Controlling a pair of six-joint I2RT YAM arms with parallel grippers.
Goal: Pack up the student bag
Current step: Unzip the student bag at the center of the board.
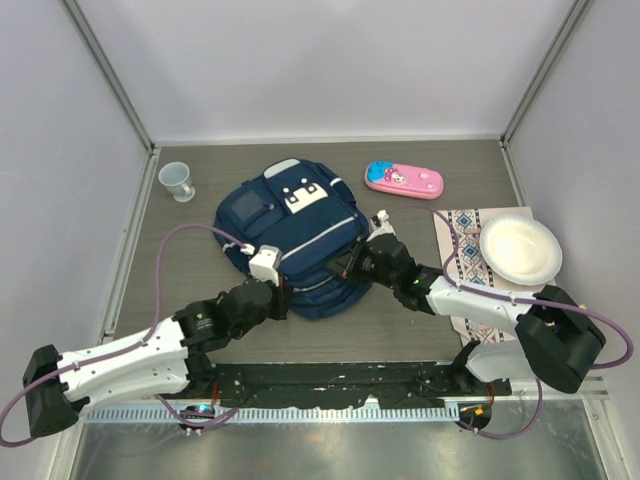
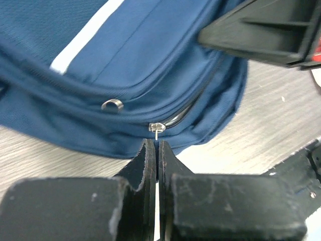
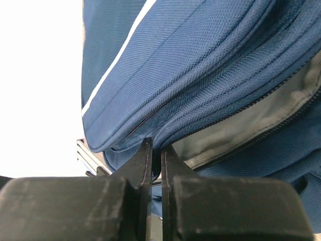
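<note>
The student bag is a navy backpack with white trim, lying flat mid-table. My left gripper is at its near edge. In the left wrist view the left gripper is shut on the thin metal zipper pull of the bag. My right gripper is at the bag's near right side. In the right wrist view the right gripper is shut on a fold of the bag's fabric beside a part-open zip showing the pale grey lining.
A pink pencil case lies behind the bag to the right. A white paper plate sits on a patterned cloth mat at the right. A pale cup stands at the back left. Grey walls enclose the table.
</note>
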